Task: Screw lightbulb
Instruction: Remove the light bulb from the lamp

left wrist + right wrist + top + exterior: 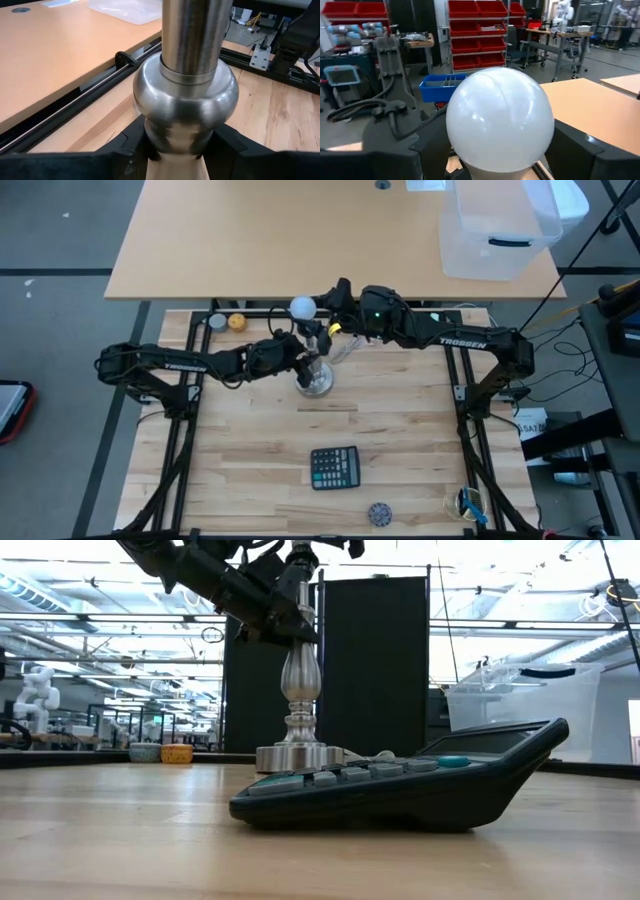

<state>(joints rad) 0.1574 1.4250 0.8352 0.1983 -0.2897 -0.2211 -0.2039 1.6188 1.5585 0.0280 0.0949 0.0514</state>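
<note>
The silver metal stand [298, 690] is upright on its round base [315, 385] at the middle of the far half of the wooden table. The frosted white lightbulb [303, 307] is held upright above the stand's dark socket top; its screw base is hidden. My left gripper [303, 363] reaches in from the left and is shut on the stand's stem. My right gripper [320, 306] comes level from the right at bulb height, with its fingers closed in on the globe [500, 120]. The low view cuts off the bulb. My left gripper pinches the stand's stem at the narrow neck [175, 142] just under the rounded bulge, between its two fingers [227, 147]. It comes from the table's left, slanting slightly down, across the stem. The stand stays upright, base on the table. My right gripper has the bulb's globe between its two fingers [572, 145], one on each side [455, 135] at its widest part. The fingers come level from the table's right. The bulb stands upright above the socket; its lower end is hidden by the globe.
A dark calculator [334, 467] lies in the near middle of the table, with a small round dark object [379, 513] closer to the front edge. A short orange cylinder [237, 322] sits at the far left. A clear plastic bin [500, 230] stands on the desk beyond.
</note>
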